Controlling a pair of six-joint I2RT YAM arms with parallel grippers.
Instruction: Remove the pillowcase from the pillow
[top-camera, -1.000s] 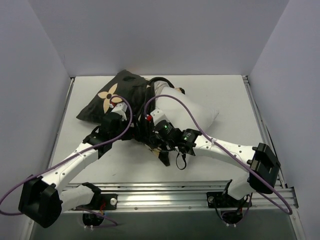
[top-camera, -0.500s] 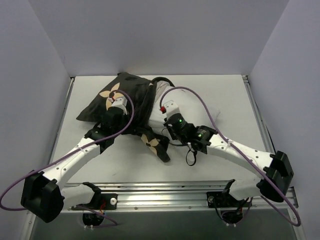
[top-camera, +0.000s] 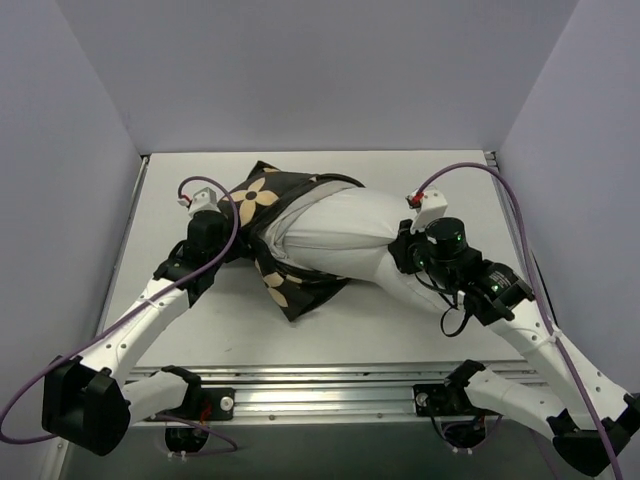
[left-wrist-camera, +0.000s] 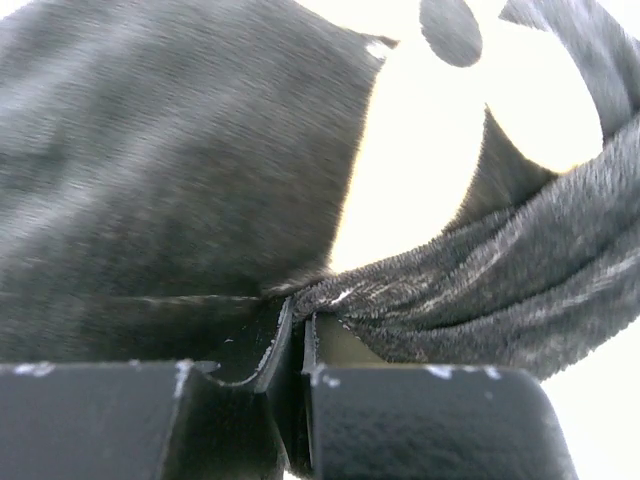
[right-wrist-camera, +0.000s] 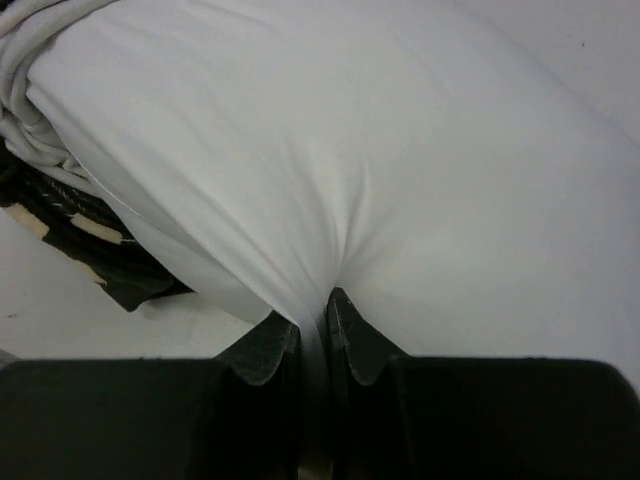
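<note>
The white pillow (top-camera: 340, 232) lies across the middle of the table, its right half bare. The black pillowcase (top-camera: 285, 205) with tan flowers covers the pillow's left end, and a flap (top-camera: 292, 287) is bunched in front. My left gripper (top-camera: 237, 225) is shut on the pillowcase's left side; in the left wrist view the black velvet (left-wrist-camera: 150, 180) is pinched between the gripper's (left-wrist-camera: 298, 312) tips. My right gripper (top-camera: 402, 250) is shut on the pillow's right end; in the right wrist view white pillow cloth (right-wrist-camera: 420, 150) is drawn into the gripper (right-wrist-camera: 313, 318), and the bunched pillowcase (right-wrist-camera: 70, 225) edge shows at the left.
Grey walls close in the table on three sides. A metal rail (top-camera: 340, 385) runs along the near edge by the arm bases, and another rail (top-camera: 507, 205) runs along the right edge. Purple cables (top-camera: 475, 170) loop above both wrists.
The left gripper closed on the pillowcase and moved left. The right arm pulled the pillow to the right, so much more white pillow shows outside the black cover.
</note>
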